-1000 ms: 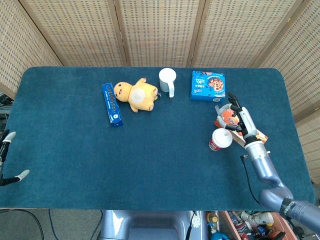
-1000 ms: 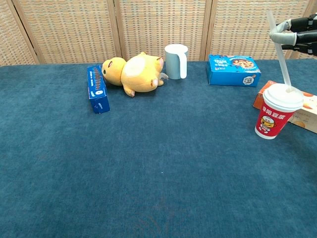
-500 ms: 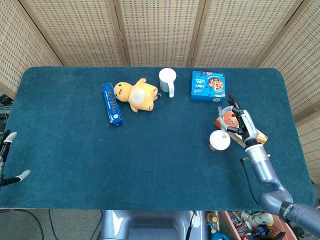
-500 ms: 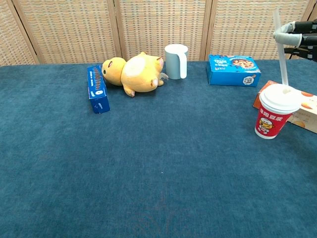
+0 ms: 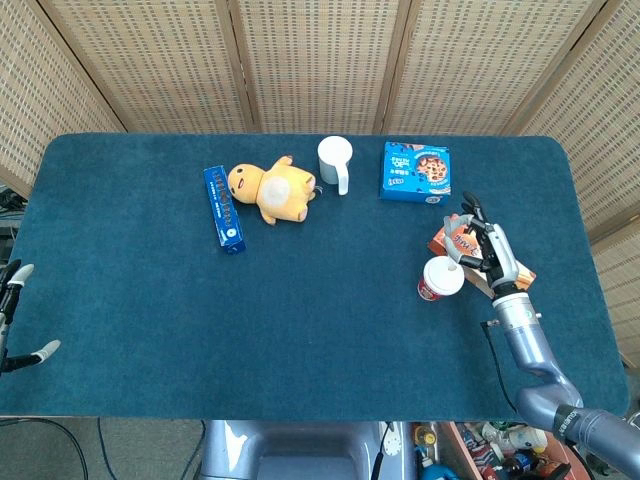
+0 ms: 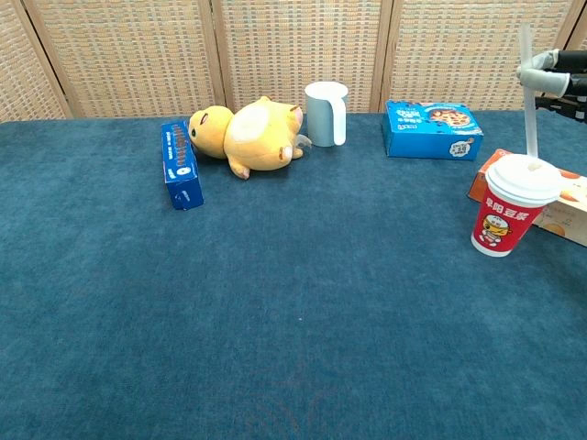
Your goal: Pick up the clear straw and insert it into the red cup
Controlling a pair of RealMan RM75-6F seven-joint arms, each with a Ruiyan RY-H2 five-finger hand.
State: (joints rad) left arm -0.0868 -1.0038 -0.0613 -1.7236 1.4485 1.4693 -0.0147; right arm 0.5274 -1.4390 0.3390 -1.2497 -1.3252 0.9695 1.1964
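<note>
The red cup (image 6: 505, 218) with a white lid stands at the right of the table, also seen from above as red cup (image 5: 438, 282). The clear straw (image 6: 530, 119) stands almost upright with its lower end in the lid. My right hand (image 6: 558, 73) pinches the straw near its top, just right of and above the cup; the head view shows the right hand (image 5: 485, 248) beside the cup. My left hand (image 5: 12, 322) hangs off the table's left edge, fingers apart and holding nothing.
An orange snack pack (image 6: 570, 203) lies right behind the cup. A blue cookie box (image 5: 415, 170), a white mug (image 5: 336, 160), a yellow plush toy (image 5: 272, 190) and a long blue box (image 5: 224, 208) sit along the far half of the blue table (image 5: 300, 330).
The straw went from leaning left to almost upright in the lid. My right hand shifted slightly right with it. The left hand stayed still.
</note>
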